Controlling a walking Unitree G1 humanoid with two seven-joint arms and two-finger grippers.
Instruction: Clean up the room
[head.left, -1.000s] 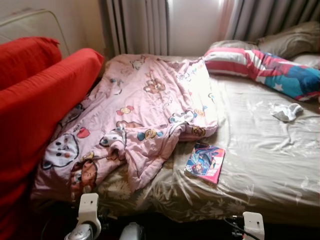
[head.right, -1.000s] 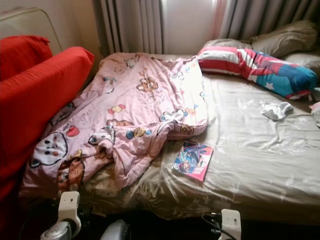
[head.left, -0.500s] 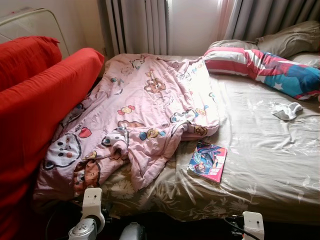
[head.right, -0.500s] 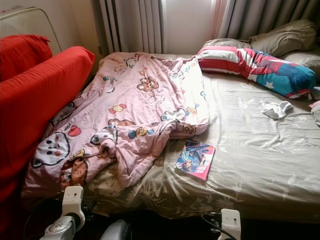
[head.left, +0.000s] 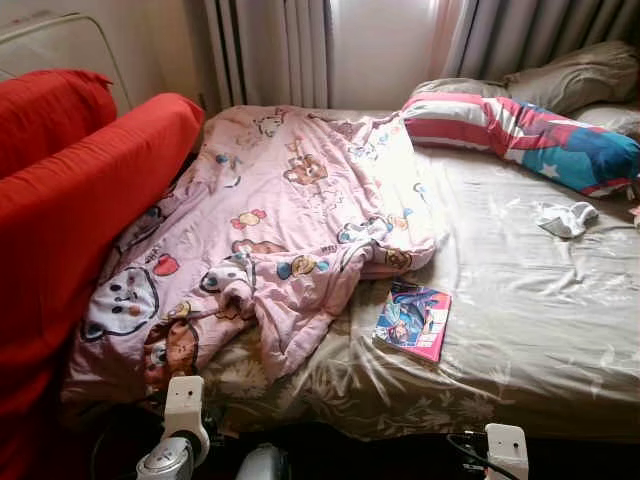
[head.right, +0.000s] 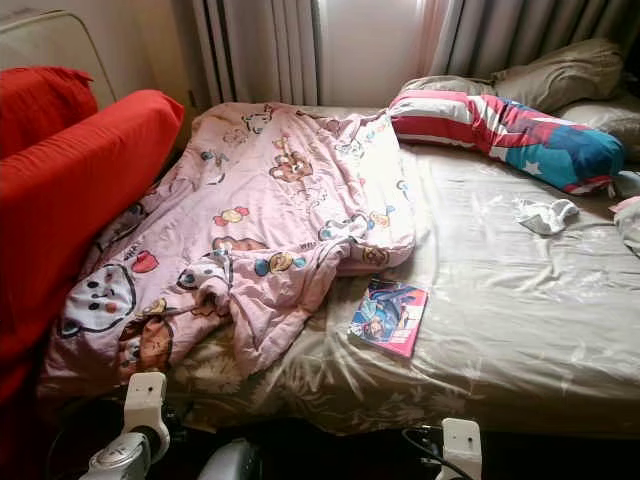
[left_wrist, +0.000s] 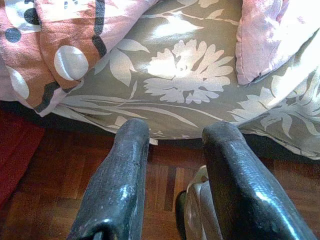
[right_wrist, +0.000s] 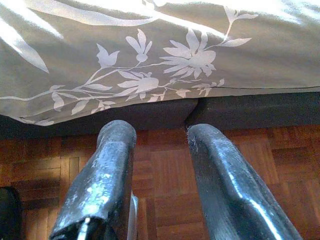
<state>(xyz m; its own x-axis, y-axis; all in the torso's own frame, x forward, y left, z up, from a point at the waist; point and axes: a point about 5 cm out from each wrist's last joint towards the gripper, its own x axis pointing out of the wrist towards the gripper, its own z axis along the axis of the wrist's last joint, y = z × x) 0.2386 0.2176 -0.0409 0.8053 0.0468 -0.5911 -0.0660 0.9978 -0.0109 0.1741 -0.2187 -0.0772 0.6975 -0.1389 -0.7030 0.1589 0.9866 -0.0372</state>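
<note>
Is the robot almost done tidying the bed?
No, nothing looks tidied. The pink blanket lies crumpled, with a book and a white sock loose on the bed. The left gripper and right gripper hang open and empty by the floor.

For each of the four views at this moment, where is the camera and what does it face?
Left eye view: head, looking down over the bed with pink blanket, book; white wrist mounts at the bottom edge.
Right eye view: same scene, shifted sideways.
Left wrist view: low, along the left claw, open, toward the floral sheet edge and parquet floor.
Right wrist view: low, along the right claw, open, toward sheet hem and parquet.
Both wrist views share sheet and floor.
</note>
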